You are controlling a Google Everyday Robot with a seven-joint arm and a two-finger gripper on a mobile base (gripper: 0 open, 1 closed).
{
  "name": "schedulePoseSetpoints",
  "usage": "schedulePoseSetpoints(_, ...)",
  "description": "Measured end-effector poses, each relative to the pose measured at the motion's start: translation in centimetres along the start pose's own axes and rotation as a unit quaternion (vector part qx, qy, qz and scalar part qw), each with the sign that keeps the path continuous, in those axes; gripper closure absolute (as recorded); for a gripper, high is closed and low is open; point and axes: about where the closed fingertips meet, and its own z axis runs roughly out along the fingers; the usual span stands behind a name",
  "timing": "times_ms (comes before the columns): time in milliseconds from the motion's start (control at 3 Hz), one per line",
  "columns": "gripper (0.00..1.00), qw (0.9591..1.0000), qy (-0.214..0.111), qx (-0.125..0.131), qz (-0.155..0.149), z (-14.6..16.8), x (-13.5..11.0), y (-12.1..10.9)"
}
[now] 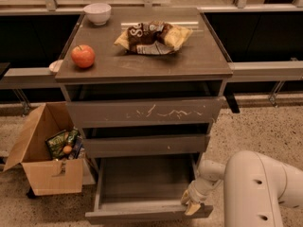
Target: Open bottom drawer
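Gripper (191, 204) at bottom drawer (142, 215) front corner; arm (258, 193) cut off right.

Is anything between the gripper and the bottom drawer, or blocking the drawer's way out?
Nothing visible. The gripper sits at the bottom drawer's right front corner; the cardboard box stands left of the drawer's path.

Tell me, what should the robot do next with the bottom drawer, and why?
Probably draw the end effector away from the bottom drawer: it sits at the front's right end, and the drawer already stands well out, its grey tray showing.
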Motion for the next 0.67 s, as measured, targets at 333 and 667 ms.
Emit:
schedulePoseSetpoints(333,0.78,1.0000,-0.005,0.000,0.005,0.07,0.01,0.82)
schedulePoseSetpoints(667,0.56,1.0000,-0.005,0.000,0.005,0.07,0.01,0.82)
